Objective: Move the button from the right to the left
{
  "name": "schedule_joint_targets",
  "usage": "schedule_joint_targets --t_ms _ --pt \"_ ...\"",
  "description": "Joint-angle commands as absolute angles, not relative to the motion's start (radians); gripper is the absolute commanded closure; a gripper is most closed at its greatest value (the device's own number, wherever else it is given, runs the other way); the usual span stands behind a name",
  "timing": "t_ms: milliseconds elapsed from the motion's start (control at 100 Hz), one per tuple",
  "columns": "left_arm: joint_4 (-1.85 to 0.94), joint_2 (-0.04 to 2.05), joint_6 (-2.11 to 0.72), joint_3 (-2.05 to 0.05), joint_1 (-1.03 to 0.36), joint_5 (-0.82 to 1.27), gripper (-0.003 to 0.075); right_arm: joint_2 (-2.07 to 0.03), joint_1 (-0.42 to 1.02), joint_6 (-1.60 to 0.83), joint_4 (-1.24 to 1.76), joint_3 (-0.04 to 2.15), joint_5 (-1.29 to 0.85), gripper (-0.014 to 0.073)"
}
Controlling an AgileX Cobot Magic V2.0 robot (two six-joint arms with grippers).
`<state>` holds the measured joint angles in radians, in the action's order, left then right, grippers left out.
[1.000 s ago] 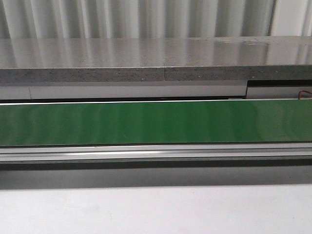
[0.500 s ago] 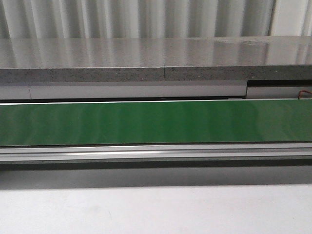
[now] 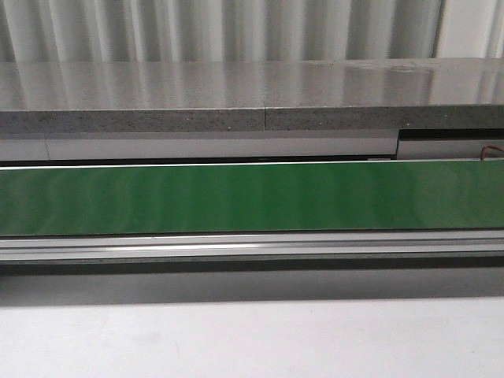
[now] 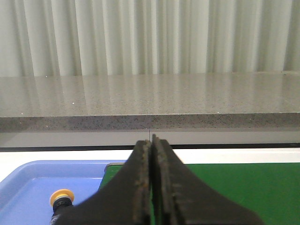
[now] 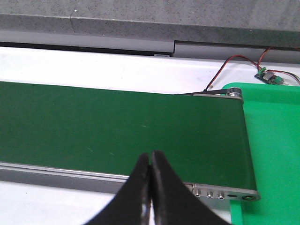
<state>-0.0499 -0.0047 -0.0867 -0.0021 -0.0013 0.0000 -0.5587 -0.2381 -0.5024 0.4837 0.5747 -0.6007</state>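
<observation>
The button [image 4: 62, 199] shows only in the left wrist view: a round yellow-orange head on a black collar, lying in a blue tray [image 4: 33, 180] at the left end of the green belt. Its rear block is hidden behind my gripper. My left gripper [image 4: 152, 143] is shut and empty, held above the belt's end beside the tray. My right gripper [image 5: 150, 156] is shut and empty, over the near edge of the green belt [image 5: 117, 126] close to its right end. Neither gripper nor the button shows in the front view.
The green conveyor belt [image 3: 252, 197] runs across the front view with a metal rail [image 3: 252, 248] in front and a grey stone counter [image 3: 236, 94] behind. A green tray [image 5: 272, 154] lies at the belt's right end. Red wires and a small circuit board [image 5: 268, 75] lie behind it.
</observation>
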Motion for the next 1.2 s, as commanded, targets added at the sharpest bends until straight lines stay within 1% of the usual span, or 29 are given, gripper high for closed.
schedule_joint_targets --t_ms 0,860,1020,1190 --pt "-0.057 -0.039 -0.083 0.022 -0.009 -0.088 0.074 -0.558 -0.24 -0.512 0.511 0.601 -0.535 0.0661" --pt "-0.057 -0.039 -0.083 0.022 -0.009 -0.088 0.074 -0.558 -0.24 -0.512 0.511 0.601 -0.535 0.0661" --pt "-0.057 -0.039 -0.083 0.022 -0.009 -0.088 0.074 -0.557 -0.239 -0.512 0.511 0.6 -0.505 0.0661" --pt "-0.057 -0.039 -0.083 0.022 -0.009 -0.088 0.074 -0.498 -0.177 -0.469 0.43 0.549 -0.446 0.0661"
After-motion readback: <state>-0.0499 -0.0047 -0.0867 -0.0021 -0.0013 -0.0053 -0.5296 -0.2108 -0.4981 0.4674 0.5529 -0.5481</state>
